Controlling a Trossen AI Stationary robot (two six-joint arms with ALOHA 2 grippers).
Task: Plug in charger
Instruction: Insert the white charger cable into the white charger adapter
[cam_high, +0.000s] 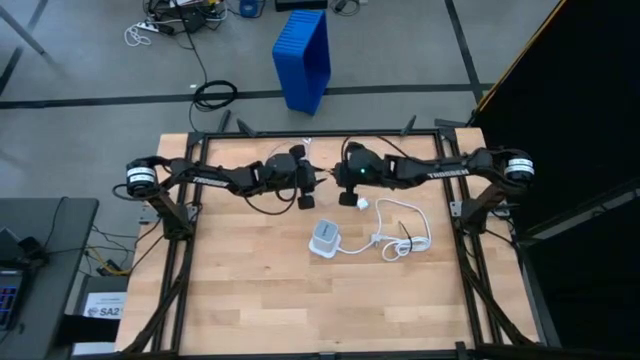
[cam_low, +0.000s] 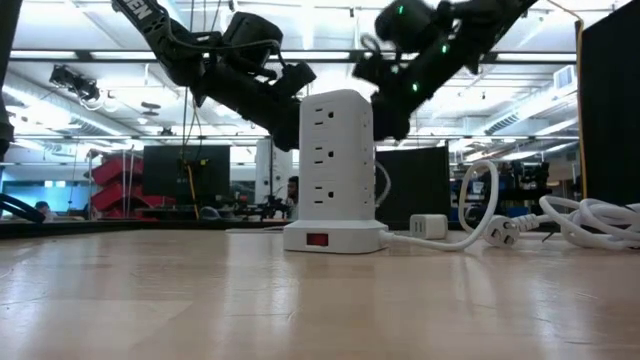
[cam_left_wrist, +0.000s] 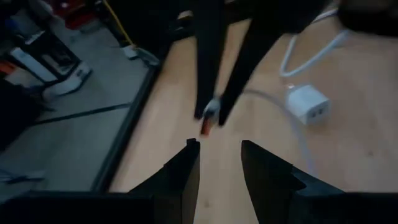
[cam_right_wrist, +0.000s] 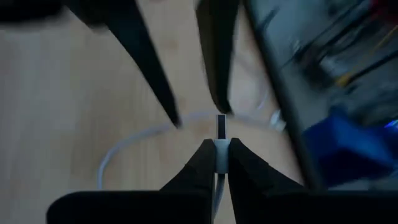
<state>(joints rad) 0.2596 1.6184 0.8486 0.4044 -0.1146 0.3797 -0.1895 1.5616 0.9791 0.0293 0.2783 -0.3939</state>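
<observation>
My right gripper (cam_right_wrist: 221, 144) hovers over the far middle of the table (cam_high: 250, 300), shut on the small plug of a thin white cable (cam_right_wrist: 143, 134). My left gripper (cam_left_wrist: 219, 144) is open and faces it tip to tip at a short gap; its fingers stand on either side of the plug's line without touching. A small white charger cube (cam_left_wrist: 308, 104) with two ports lies flat on the wood (cam_high: 362, 206). Nearer, a white socket tower (cam_low: 337, 165) stands upright on its base (cam_high: 325, 238), its thick white cord (cam_high: 405, 235) looped on the table to its right. My right gripper pinches the cable's white plug body (cam_right_wrist: 220, 155) between its two fingertips. The metal end (cam_right_wrist: 221, 126) sticks out past the tips toward my left gripper. The plug is lifted clear of the table (cam_left_wrist: 211, 115), and the cable runs back between the fingers.
A blue bin (cam_high: 303, 60) and loose cables lie on the floor beyond the far edge. The black table frame (cam_high: 190, 230) borders the wood left and right. Bare wood stretches along the near half of the table.
</observation>
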